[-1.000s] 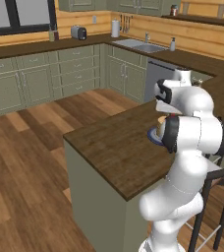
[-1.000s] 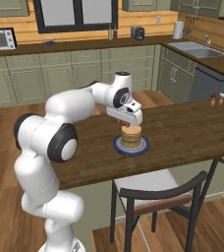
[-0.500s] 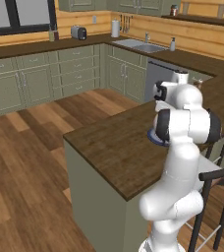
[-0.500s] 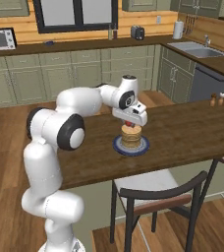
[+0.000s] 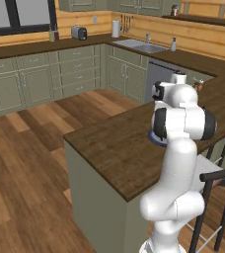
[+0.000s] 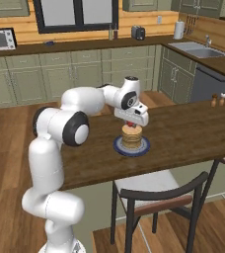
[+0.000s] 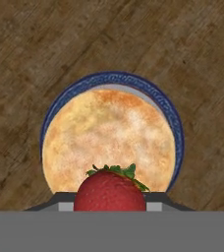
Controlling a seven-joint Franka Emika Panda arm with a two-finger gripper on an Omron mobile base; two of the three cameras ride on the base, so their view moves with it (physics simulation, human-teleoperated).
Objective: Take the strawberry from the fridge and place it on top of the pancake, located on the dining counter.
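My gripper (image 6: 130, 123) hangs just above the pancake (image 6: 131, 139), shut on the strawberry (image 6: 129, 123). In the hand view the red strawberry (image 7: 110, 191) with its green leaves sits between the fingertips (image 7: 65, 199), over the near edge of the round tan pancake (image 7: 109, 133). The pancake rests on a blue-rimmed plate (image 7: 115, 77) on the dark wooden dining counter (image 6: 183, 131). From the left base view my arm covers most of the plate (image 5: 151, 140), and the dining counter (image 5: 114, 143) spreads around it. The fridge is out of view.
A dark chair (image 6: 154, 197) stands at the counter's near side, below the plate. Two small shakers (image 6: 217, 100) sit on the counter to the right. Wall counters with a sink (image 6: 196, 48), a toaster (image 6: 138, 32) and a microwave (image 6: 0, 38) line the back.
The arm's elbow has swung in toward the counter, and the gripper with the strawberry has come down a little closer to the pancake.
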